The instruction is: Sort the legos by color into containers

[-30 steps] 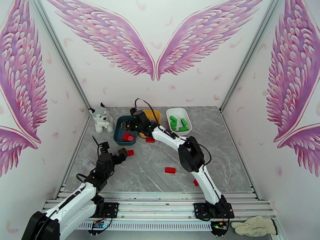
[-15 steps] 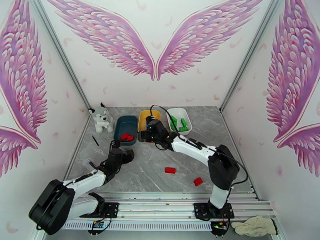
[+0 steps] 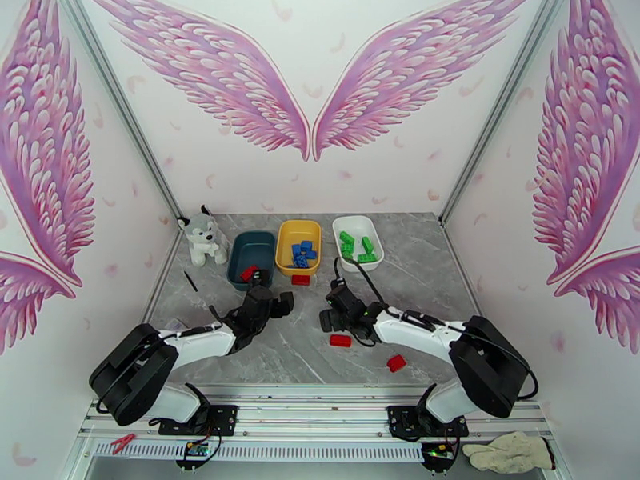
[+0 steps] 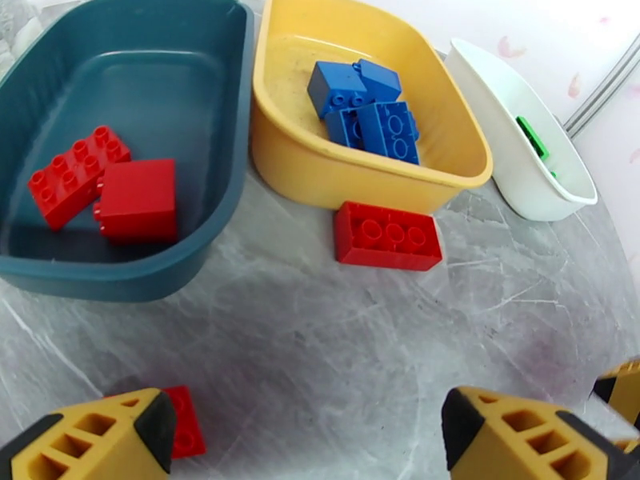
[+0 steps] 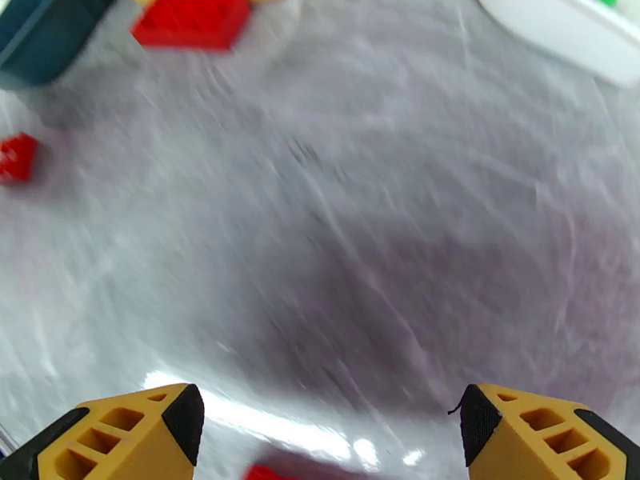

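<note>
Well, left gripper [image 4: 308, 418] and right gripper [image 5: 328, 414] spread wide, holding nothing; lower the right one straight over the red brick [image 3: 341, 340]; pinch its sides; then the dark teal tray [image 3: 252, 248].

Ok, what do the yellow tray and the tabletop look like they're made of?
Yellow tray: looks like moulded plastic, smooth and slightly glossy, with a rounded rim. Tabletop: grey with pale marble-like veins and a soft sheen; stone or printed laminate, I can't tell.
</note>
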